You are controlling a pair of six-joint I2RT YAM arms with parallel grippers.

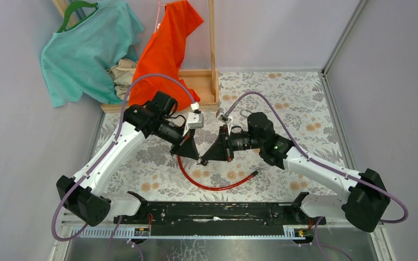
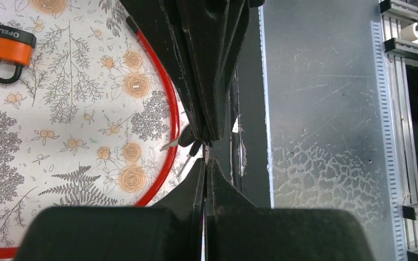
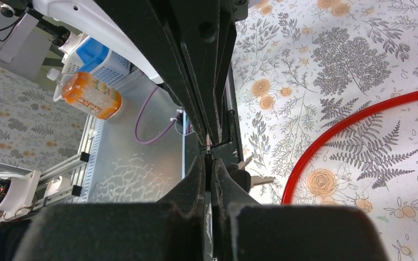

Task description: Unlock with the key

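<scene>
Key point(image 2: 174, 143) blade tip toward the nearby red cable point(image 2: 172, 103)

**One legible word: "OPEL" on the padlock**

In the left wrist view, an orange padlock point(image 2: 8, 51) lies on the floral worktop point(image 2: 60, 163). The black band across the top of its body carries pale capitals that read "OPEL". In the right wrist view, a bottle point(image 3: 91, 95) with an orange label lies beyond the worktop edge. There is print on that label, but it is too small and blurred to make out. In the top external view, any lettering is too small to read.
</scene>
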